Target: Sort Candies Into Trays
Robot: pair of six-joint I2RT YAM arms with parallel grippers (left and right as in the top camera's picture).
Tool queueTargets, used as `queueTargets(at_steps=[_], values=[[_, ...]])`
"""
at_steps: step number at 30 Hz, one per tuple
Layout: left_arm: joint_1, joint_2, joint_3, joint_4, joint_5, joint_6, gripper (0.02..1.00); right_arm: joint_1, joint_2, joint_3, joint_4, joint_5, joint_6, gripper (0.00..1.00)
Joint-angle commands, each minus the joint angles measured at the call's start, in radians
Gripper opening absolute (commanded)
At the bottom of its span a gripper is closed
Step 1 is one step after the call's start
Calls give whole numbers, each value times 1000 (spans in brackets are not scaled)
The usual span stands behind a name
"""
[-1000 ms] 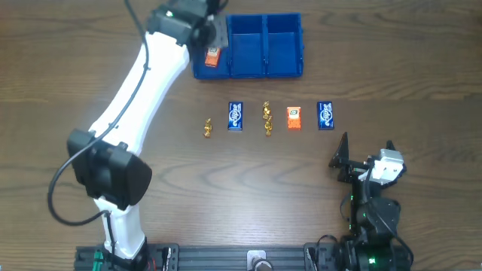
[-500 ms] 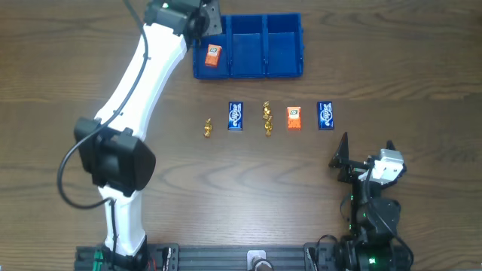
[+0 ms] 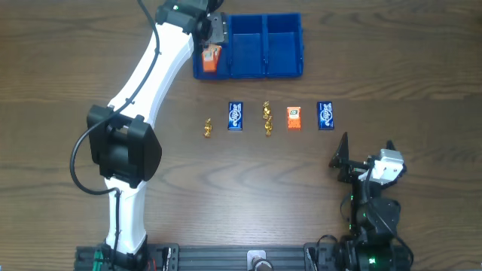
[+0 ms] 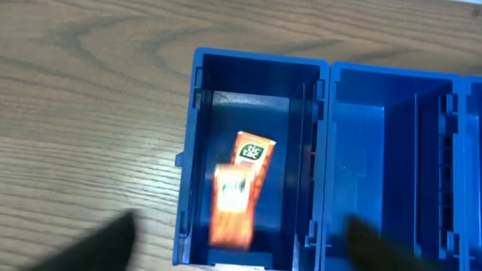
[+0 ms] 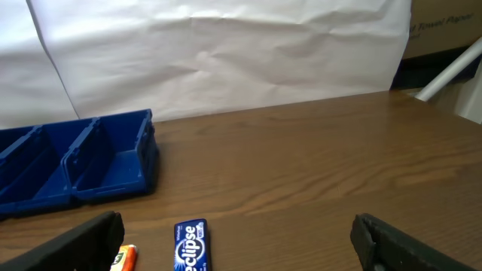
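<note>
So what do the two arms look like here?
Left arm: white links, black joint housings, black cable looping at the elbow. Right arm: black, white block at the wrist, green lights at the base. Left tool and right tool: black fingers.

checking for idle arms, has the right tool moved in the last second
No. In the top view the right tool sits where it was, just below and to the right of the rightmost blue candy.

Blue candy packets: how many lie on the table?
2. One blue packet lies second from the row's left end; the other blue packet lies at its right end.
</note>
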Motion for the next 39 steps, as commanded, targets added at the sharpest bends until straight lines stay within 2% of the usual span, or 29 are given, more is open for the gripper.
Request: queueTargets(at_steps=[1,6,15,20,26,39], values=[[-1,16,14,-1,2,22,1000,-3,-8,-2,-3,2,-6,1000],[-62,0,59,-39,3,-41,1000,-3,-8,-2,-3,2,-6,1000],[-362,33,124,-115,-24,-315,991,-3,-8,-2,-3,2,-6,1000],[-465,124,124,-135,20,-362,939,-3,-8,-2,-3,2,-6,1000],[-494,221,124,-139,80,-395,932,-3,-8,-2,-3,2,-6,1000],[-494,309,124,-132,93,-409,906,-3,-8,-2,-3,2,-6,1000]])
